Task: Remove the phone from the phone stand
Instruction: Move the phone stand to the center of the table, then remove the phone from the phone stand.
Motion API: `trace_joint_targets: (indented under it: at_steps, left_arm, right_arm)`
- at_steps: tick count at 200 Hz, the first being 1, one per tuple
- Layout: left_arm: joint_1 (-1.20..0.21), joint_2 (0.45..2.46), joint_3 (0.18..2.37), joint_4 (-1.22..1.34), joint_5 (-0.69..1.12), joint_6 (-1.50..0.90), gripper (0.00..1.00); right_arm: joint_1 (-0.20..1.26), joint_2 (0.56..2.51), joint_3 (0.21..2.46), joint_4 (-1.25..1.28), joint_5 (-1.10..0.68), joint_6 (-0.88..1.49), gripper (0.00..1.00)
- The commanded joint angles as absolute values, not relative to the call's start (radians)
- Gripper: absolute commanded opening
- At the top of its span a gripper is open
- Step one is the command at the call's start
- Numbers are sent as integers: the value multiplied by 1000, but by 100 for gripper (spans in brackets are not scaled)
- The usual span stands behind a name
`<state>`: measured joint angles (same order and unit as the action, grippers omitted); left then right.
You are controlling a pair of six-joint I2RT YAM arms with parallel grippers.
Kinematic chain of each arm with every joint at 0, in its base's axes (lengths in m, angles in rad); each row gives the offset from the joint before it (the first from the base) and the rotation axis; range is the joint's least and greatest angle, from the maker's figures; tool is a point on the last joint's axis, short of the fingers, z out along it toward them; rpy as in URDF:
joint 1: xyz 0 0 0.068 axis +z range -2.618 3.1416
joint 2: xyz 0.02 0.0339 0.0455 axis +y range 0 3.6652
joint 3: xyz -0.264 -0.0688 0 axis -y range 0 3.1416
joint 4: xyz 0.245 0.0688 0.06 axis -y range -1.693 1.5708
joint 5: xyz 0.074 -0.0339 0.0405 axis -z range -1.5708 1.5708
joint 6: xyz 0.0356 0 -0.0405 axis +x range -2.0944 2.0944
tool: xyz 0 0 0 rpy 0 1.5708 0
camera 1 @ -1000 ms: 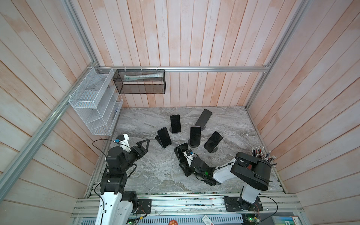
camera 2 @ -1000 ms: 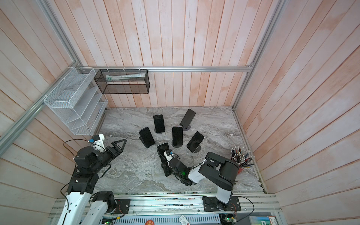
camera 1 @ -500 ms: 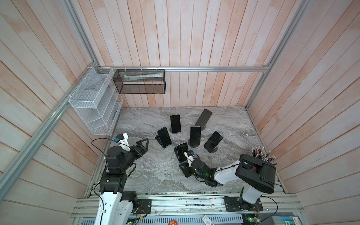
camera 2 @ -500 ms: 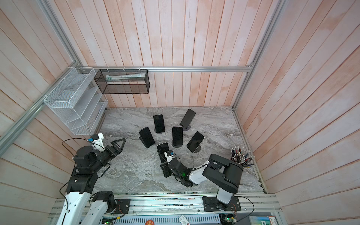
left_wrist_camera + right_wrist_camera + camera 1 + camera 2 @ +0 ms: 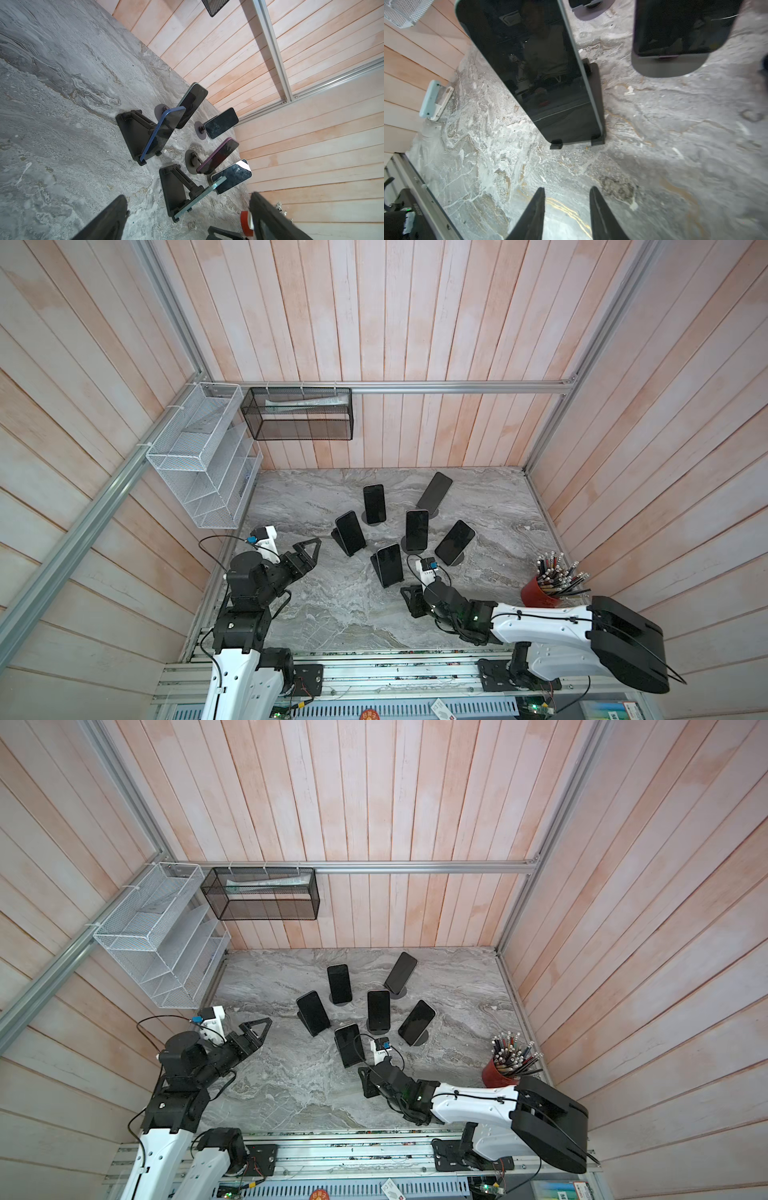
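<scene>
The nearest phone [image 5: 390, 564] [image 5: 350, 1044], dark-screened with a pale teal edge, leans in a black wedge phone stand [image 5: 375, 569] near the table's front middle. In the right wrist view that phone [image 5: 529, 72] rests on the two front lips of the stand [image 5: 597, 99]. My right gripper [image 5: 410, 601] [image 5: 567, 189] sits low over the marble, in front of the stand and apart from it, open with nothing between its fingers. My left gripper [image 5: 309, 549] [image 5: 187, 195] hovers at the left, open and empty, facing the phones; its view shows the same phone [image 5: 197, 199] edge-on.
Several other phones stand on stands behind, among them one [image 5: 350, 533] on a black wedge and one [image 5: 455, 542] on a round base. A red cup of pencils [image 5: 540, 595] stands at the front right. A white wire rack [image 5: 199, 456] and a black mesh basket [image 5: 299, 418] hang on the walls.
My right gripper has moved up and to the right, away from the nearest phone's stand, and its jaws have opened wider. The left gripper has stayed in place.
</scene>
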<state>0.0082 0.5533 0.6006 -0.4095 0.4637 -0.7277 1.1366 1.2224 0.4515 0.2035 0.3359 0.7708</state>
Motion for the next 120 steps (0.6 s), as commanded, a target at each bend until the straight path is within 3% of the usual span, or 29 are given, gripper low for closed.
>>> trace_joint_targets:
  at_steps: [1, 18, 38, 64, 84, 100, 110, 120]
  left_arm:
    - [14, 542, 578, -424, 506, -737, 94]
    - [14, 534, 563, -410, 542, -756, 94]
    - [14, 522, 562, -404, 573, -765, 94]
    - [14, 509, 565, -417, 575, -754, 94]
    - [14, 510, 576, -434, 584, -733, 94]
    - [14, 509, 574, -444, 596, -727, 94]
    - [14, 503, 561, -435, 608, -730, 94]
    - [14, 494, 544, -421, 620, -741, 94]
  right_arm:
    - [1143, 1148, 503, -41, 465, 751, 48]
    - [1142, 1119, 578, -206, 544, 752, 60]
    - [1142, 1083, 649, -343, 641, 766, 61]
    - [1142, 988, 655, -330, 703, 731, 66]
    - [1141, 928, 661, -293, 721, 665, 53]
    - [1140, 940, 706, -315, 761, 647, 33]
    - [1140, 969, 743, -331, 777, 644, 31]
    - [1140, 1012, 783, -328, 758, 623, 38]
